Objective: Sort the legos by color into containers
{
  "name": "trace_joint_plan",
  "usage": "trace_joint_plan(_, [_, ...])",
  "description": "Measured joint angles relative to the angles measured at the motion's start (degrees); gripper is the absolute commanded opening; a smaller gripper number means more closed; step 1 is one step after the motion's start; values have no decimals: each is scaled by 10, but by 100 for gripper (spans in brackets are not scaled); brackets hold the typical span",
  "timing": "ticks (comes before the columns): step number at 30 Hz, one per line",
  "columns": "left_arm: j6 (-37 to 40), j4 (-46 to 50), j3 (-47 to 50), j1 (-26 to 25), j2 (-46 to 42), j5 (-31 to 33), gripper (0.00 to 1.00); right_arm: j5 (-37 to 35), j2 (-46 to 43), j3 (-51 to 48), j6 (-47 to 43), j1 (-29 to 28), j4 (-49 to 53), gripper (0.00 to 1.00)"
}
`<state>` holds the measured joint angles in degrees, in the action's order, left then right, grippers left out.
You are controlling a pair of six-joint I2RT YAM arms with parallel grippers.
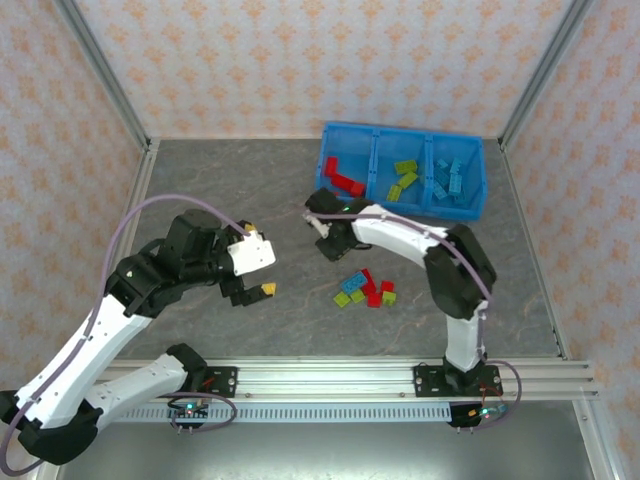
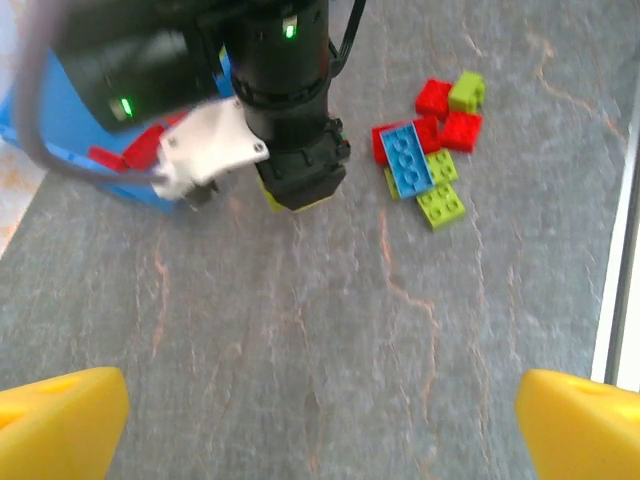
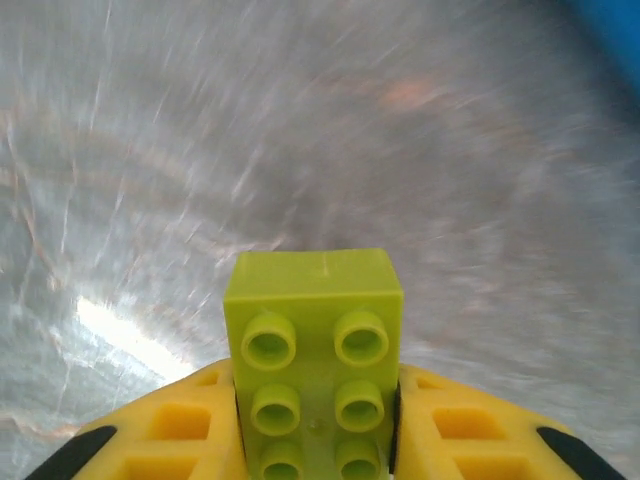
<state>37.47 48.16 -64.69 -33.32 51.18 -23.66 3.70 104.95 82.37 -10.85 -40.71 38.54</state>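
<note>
Where the table [image 1: 220, 180] meets the near rail [image 1: 330, 378], the grey stone-patterned top is bare, w/ open room along the middle of the 6 o'clock edge. The left gripper [image 1: 258, 258] hangs over the left-centre of the table, released, its yellow fingertips [image 2: 60, 425] spread wide w/ only bare table btwn them.

At approx 3 o'clock of it, near but apart, lies the loose pile of legos [image 1: 365, 288]. They are small studded rectangular bricks of glossy plastic, red and yellow-green w/ one light blue brick [image 2: 408, 160] in the middle, packed touching each other. Free table rings the pile on all sides.

At 11 o'clock of the pile the right gripper [image 1: 325, 240] hangs over the table, clenched on a yellow-green brick [image 3: 312, 330]. The right wrist view shows that brick upright btwn the pocketed yellow fingers [image 3: 470, 430], studs facing the camera. Whether it touches the table I can't tell.

At 1 o'clock of that gripper, close by, sits the blue bin [image 1: 400, 129], low-walled, w/ three square containers in a row. Red bricks [image 1: 341, 176] lie in the left one, yellow-green bricks [image 1: 404, 178] in the mid one, light blue bricks [image 1: 451, 178] in the right one. The bin's far rim stands near the patterned back wall [image 1: 300, 60]. Bare table runs from its 9 o'clock side to the metal frame post [image 1: 105, 75].
</note>
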Motion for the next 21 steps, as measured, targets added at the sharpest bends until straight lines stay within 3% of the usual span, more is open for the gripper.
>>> trace_joint_plan(5, [-32, -63, 0, 0, 26, -15, 100, -26, -83, -13, 79, 65, -75, 28])
trace_joint_plan(11, [-47, -83, 0, 0, 42, -17, 100, -62, -97, -16, 217, 202, -138, 26])
trace_joint_plan(16, [-52, -87, 0, 0, 42, -19, 100, -69, 23, 115, 279, 278, -93, 30])
trace_joint_plan(21, [-63, -87, 0, 0, 42, -19, 100, -57, 165, 284, 298, 284, -16, 55])
